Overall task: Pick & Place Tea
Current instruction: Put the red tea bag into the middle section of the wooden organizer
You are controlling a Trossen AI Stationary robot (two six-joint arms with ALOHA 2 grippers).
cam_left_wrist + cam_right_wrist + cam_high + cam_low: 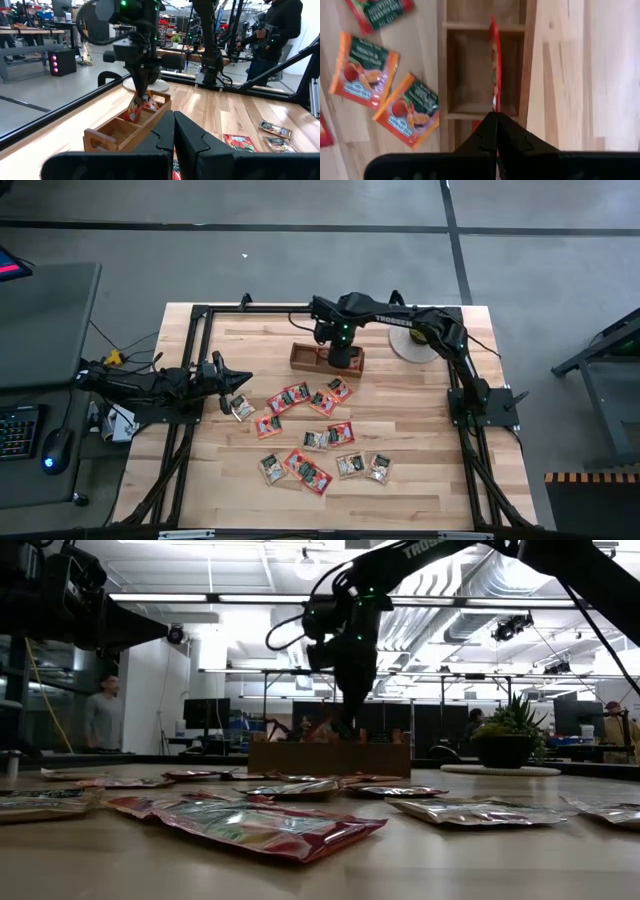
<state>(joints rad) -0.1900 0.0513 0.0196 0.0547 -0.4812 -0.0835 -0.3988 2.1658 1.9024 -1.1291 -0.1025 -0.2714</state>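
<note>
One camera hangs high and looks straight down on the whole table (420, 470). One sits low at the table's edge, looking flat across into the room. Each arm carries a close camera too – both see the wooden tray (125, 131) (the high one does also).

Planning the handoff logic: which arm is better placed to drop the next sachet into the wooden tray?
Right, probably. The right claw is over the wooden tray, shut on a red sachet standing on edge in the middle compartment. The left claw waits shut at the table's left edge.
</note>
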